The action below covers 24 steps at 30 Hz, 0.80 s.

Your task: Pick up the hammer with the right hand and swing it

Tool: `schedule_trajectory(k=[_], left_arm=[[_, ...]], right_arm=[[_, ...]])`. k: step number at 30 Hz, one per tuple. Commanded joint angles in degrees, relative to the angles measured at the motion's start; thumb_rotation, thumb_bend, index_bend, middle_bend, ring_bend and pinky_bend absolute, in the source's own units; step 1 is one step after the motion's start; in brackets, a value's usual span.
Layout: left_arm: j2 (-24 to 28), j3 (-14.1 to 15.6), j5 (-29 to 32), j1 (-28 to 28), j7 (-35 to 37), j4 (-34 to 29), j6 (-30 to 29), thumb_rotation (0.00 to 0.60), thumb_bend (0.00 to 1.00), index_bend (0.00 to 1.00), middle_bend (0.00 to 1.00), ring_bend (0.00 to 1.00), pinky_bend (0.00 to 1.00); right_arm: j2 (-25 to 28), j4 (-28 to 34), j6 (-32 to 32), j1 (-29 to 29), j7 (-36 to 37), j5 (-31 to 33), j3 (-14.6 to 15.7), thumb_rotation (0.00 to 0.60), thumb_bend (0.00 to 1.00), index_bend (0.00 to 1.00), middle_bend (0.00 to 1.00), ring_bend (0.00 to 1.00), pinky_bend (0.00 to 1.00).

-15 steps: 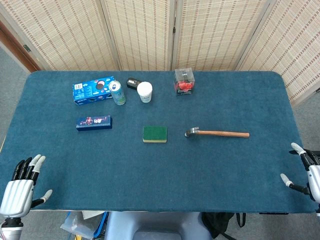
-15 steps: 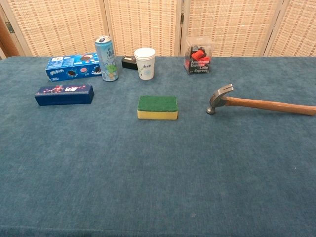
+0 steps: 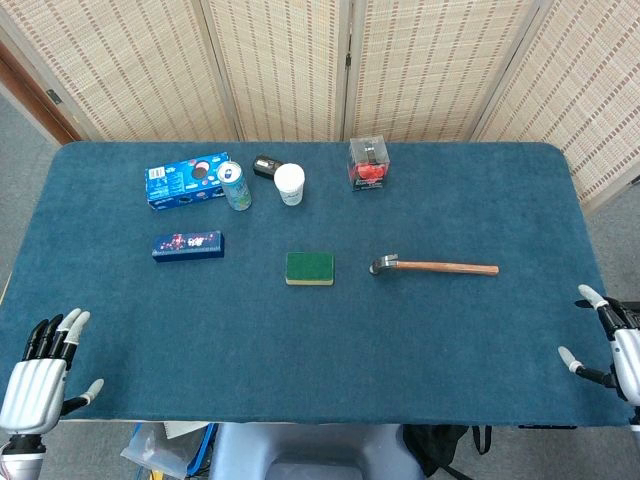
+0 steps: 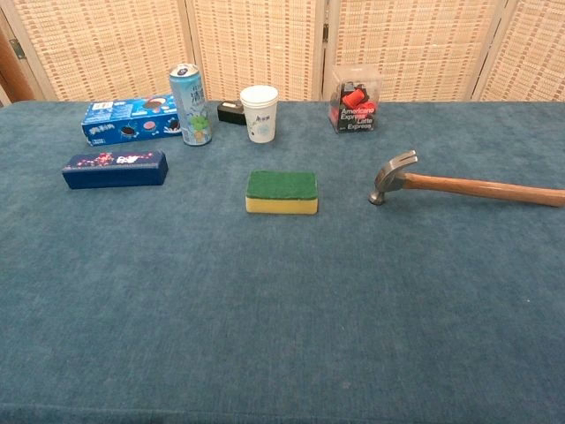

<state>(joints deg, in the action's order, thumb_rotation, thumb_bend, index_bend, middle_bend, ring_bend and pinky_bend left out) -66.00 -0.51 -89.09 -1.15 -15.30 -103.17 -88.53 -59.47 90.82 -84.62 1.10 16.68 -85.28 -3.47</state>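
The hammer (image 3: 434, 267) lies flat on the blue table, metal head to the left and wooden handle pointing right; the chest view shows the hammer (image 4: 459, 184) at mid right. My right hand (image 3: 612, 345) hangs at the table's near right corner, fingers spread, holding nothing, well clear of the handle's end. At the near left corner my left hand (image 3: 42, 365) rests open, fingers apart. Neither hand appears in the chest view.
A green-and-yellow sponge (image 3: 309, 268) sits left of the hammer head. Further back stand a white cup (image 3: 289, 184), a can (image 3: 236, 186), a blue cookie box (image 3: 185, 181), a dark blue box (image 3: 187, 245) and a clear box of red items (image 3: 368, 163).
My right hand has stayed still at the table's corner. Nothing has moved.
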Motion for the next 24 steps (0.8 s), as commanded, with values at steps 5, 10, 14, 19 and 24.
schedule_trajectory(k=[5, 10, 14, 19, 24], left_arm=[[-0.1, 0.0, 0.2, 0.0, 0.1, 0.1, 0.0, 0.600, 0.18, 0.00, 0.00, 0.00, 0.00], [0.0, -0.1, 0.3, -0.1, 0.3, 0.2, 0.0, 0.600, 0.18, 0.00, 0.00, 0.00, 0.00], [0.0, 0.0, 0.3, 0.0, 0.6, 0.3, -0.1, 0.600, 0.18, 0.00, 0.00, 0.00, 0.00], [0.1, 0.0, 0.2, 0.1, 0.8, 0.5, -0.2, 0.600, 0.18, 0.00, 0.00, 0.00, 0.00], [0.1, 0.1, 0.0, 0.5, 1.3, 0.7, -0.9, 0.600, 0.18, 0.00, 0.00, 0.00, 0.00]], right_arm=[[0.4, 0.5, 0.4, 0.3, -0.5, 0.0, -0.1, 0.600, 0.24, 0.11, 0.26, 0.15, 0.17], [1.0, 1.0, 1.4, 1.4, -1.3, -0.2, -0.4, 0.600, 0.24, 0.11, 0.26, 0.15, 0.17], [1.6, 1.7, 3.4, 3.1, -2.5, 0.1, -1.1, 0.600, 0.24, 0.12, 0.26, 0.15, 0.17], [2.7, 3.4, 10.1, 7.9, -5.0, 2.2, -2.9, 0.600, 0.24, 0.13, 0.26, 0.15, 0.17], [2.4, 3.8, 18.4, 14.1, -7.5, 4.4, -4.8, 0.600, 0.24, 0.13, 0.26, 0.15, 0.17]])
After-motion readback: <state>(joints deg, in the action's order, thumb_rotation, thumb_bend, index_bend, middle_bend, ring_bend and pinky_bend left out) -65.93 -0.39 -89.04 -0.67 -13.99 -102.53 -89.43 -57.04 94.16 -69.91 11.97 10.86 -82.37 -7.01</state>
